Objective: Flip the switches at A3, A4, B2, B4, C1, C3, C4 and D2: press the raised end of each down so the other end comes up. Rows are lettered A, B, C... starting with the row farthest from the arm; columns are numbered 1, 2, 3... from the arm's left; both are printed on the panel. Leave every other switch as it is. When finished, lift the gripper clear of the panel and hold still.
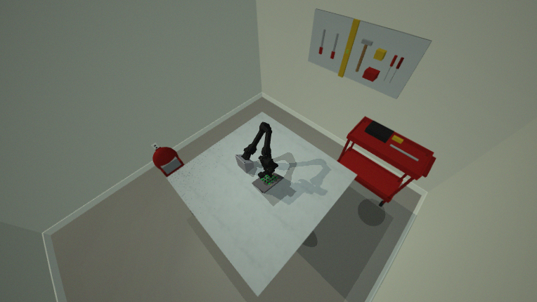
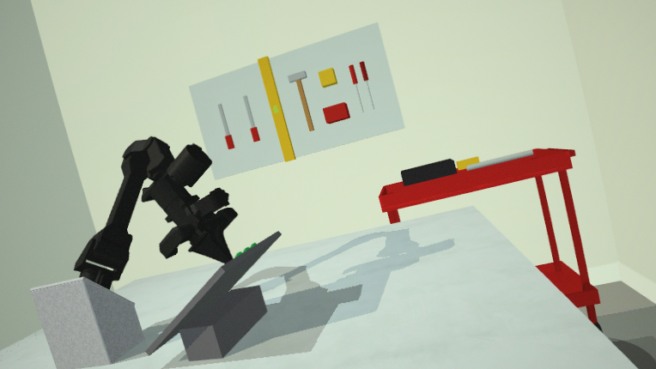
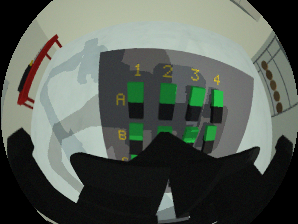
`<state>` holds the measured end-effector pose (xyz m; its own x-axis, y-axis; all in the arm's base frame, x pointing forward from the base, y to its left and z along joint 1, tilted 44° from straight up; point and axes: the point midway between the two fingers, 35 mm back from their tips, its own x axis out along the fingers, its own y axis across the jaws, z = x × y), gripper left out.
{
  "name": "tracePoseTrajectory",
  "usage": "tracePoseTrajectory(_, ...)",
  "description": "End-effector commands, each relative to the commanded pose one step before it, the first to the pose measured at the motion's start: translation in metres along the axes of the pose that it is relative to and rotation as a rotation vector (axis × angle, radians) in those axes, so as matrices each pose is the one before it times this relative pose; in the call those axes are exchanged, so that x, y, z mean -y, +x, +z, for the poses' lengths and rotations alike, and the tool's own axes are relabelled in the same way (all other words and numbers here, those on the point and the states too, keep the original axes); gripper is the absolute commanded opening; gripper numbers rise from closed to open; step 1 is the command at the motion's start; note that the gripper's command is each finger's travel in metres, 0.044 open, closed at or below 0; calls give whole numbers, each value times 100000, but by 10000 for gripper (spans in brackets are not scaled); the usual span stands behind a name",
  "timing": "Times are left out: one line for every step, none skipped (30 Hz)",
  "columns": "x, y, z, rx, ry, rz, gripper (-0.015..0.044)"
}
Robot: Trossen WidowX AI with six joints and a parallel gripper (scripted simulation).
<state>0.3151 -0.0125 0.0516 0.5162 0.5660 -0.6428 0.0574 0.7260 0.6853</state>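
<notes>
Bright even light; crisp shadows; fisheye-warped wrist view
</notes>
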Motion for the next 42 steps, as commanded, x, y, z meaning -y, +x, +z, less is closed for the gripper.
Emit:
tracePoseTrajectory(79, 51, -44, -96, 488, -402, 0)
tracePoseTrajectory(0, 0, 0, 0, 0, 0, 0)
tracePoseTrajectory(0, 0, 0, 0, 0, 0, 0)
tracePoseTrajectory(0, 0, 0, 0, 0, 0, 0)
tracePoseTrajectory(0, 0, 0, 0, 0, 0, 0)
tracePoseTrajectory(0, 0, 0, 0, 0, 0, 0)
tracePoseTrajectory(0, 0, 0, 0, 0, 0, 0)
tracePoseTrajectory(0, 0, 0, 0, 0, 0, 0)
tracePoseTrajectory(0, 13, 1, 1, 0, 1, 0)
tracePoseTrajectory(0, 13, 0, 0, 0, 1, 0)
tracePoseTrajectory(0, 13, 0, 0, 0, 1, 0)
tracePoseTrajectory(0, 13, 0, 0, 0, 1, 0)
tracePoseTrajectory(0, 13, 0, 0, 0, 1, 0)
tracePoseTrajectory(0, 13, 0, 0, 0, 1, 0)
tracePoseTrajectory(0, 13, 0, 0, 0, 1, 0)
tracePoseTrajectory(0, 13, 0, 0, 0, 1, 0)
tracePoseTrajectory(0, 13, 0, 0, 0, 1, 0)
tracePoseTrajectory(0, 13, 0, 0, 0, 1, 0)
tracePoseTrajectory(0, 13, 0, 0, 0, 1, 0)
tracePoseTrajectory(0, 13, 0, 0, 0, 1, 0)
tracePoseTrajectory(0, 13, 0, 0, 0, 1, 0)
tracePoseTrajectory(0, 13, 0, 0, 0, 1, 0)
tracePoseTrajectory(0, 13, 0, 0, 0, 1, 0)
tracePoseTrajectory(0, 13, 0, 0, 0, 1, 0)
tracePoseTrajectory(0, 13, 0, 0, 0, 1, 0)
tracePoseTrajectory(0, 13, 0, 0, 0, 1, 0)
tracePoseTrajectory(0, 13, 0, 0, 0, 1, 0)
tracePoseTrajectory(0, 13, 0, 0, 0, 1, 0)
tracePoseTrajectory(0, 13, 0, 0, 0, 1, 0)
tracePoseTrajectory(0, 13, 0, 0, 0, 1, 0)
tracePoseTrajectory(0, 13, 0, 0, 0, 1, 0)
tracePoseTrajectory(0, 13, 0, 0, 0, 1, 0)
tracePoseTrajectory(0, 13, 0, 0, 0, 1, 0)
tracePoseTrajectory(0, 13, 0, 0, 0, 1, 0)
tracePoseTrajectory(0, 13, 0, 0, 0, 1, 0)
tracePoseTrajectory(0, 13, 0, 0, 0, 1, 0)
tracePoseTrajectory(0, 13, 0, 0, 0, 1, 0)
tracePoseTrajectory(0, 13, 0, 0, 0, 1, 0)
tracePoseTrajectory(0, 13, 0, 0, 0, 1, 0)
tracePoseTrajectory(0, 13, 0, 0, 0, 1, 0)
tracePoseTrajectory(0, 13, 0, 0, 0, 1, 0)
tracePoseTrajectory(0, 13, 0, 0, 0, 1, 0)
